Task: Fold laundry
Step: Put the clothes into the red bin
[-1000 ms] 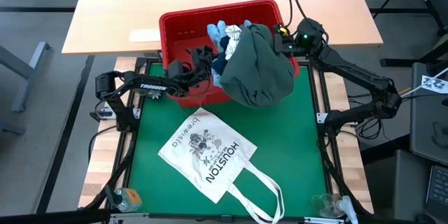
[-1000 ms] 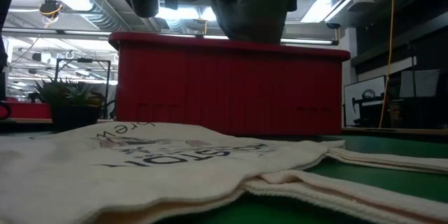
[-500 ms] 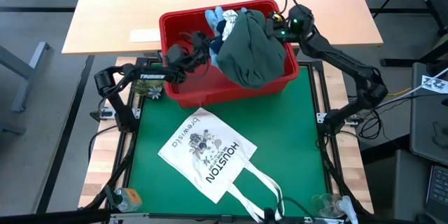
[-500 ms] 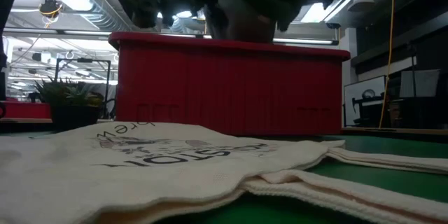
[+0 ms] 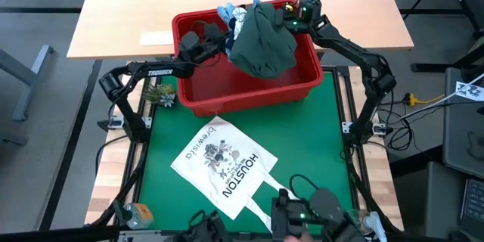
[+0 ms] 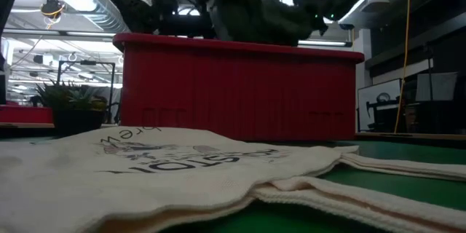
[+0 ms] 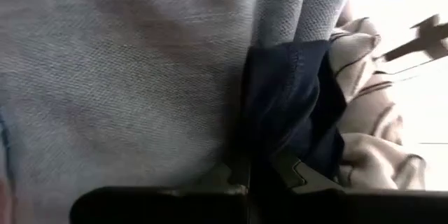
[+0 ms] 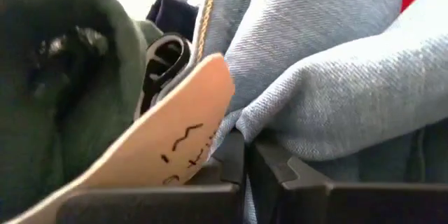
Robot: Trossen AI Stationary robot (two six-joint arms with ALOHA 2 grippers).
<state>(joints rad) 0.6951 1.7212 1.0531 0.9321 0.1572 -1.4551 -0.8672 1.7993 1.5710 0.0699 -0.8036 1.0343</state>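
Observation:
The laundry is one bundle over the far half of the red basket [image 5: 249, 94]. A dark olive garment [image 5: 261, 41] drapes over the bundle, with light blue denim [image 5: 227, 11] and white printed cloth [image 5: 242, 17] at its far side. My left gripper [image 5: 223, 43] is shut on the bundle's left side and my right gripper [image 5: 286, 21] on its far right side. In the low view the olive garment [image 6: 255, 14] rises above the basket rim [image 6: 240, 42], which hides its underside. My left gripper pinches cloth between its two shut fingers where light blue denim [image 7: 210, 147] meets navy cloth [image 7: 280, 126]; how many layers does not show. It comes in about level from the table's left. My right gripper pinches a fold of light blue denim [image 8: 280, 129] between its shut fingers, beside a tan leather patch [image 8: 182, 133]. It reaches in roughly level from the table's far right. The olive garment [image 8: 63, 77] hangs close beside the fingers.
The white "HOUSTON" tote bag [image 5: 227, 165] lies flat on the green mat [image 5: 325, 144] in front of the basket, its long handles [image 5: 283, 197] trailing to the near edge. A small plant [image 5: 160, 94] stands left of the basket. A wooden table [image 5: 128, 15] lies beyond.
Both grippers, shut throughout, have carried the bundle toward the table's far edge and a little down. The olive garment, which hung over the basket's near right rim, now sits over the basket's far half. The left gripper has also turned and rolled somewhat.

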